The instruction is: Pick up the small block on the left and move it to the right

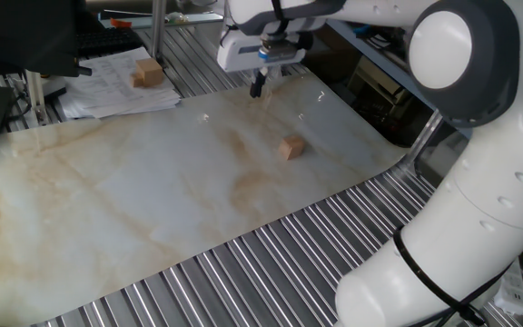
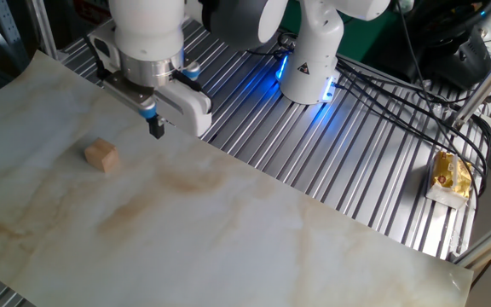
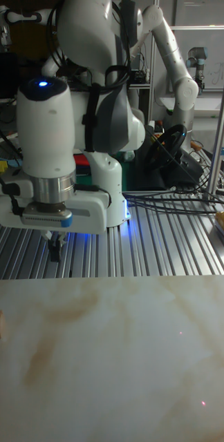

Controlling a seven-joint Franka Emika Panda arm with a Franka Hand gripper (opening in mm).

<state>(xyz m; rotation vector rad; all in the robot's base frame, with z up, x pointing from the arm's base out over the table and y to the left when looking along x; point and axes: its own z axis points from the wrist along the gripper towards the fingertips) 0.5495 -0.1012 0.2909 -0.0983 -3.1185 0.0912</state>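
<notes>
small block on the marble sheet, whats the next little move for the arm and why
Probably travel sideways until the gripper is above the small block, then descend. The gripper hangs near the sheet's edge, apart from the block; its jaws look closed, so they would need opening.

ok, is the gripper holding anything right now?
Nothing. The gripper hangs with its fingers together and empty, near the far edge of the mat, and the small block lies untouched on the mat, well apart from it.

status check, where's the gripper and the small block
Gripper shut, empty, above the board's far edge. Small block on the board, untouched. Nothing between them.
</notes>
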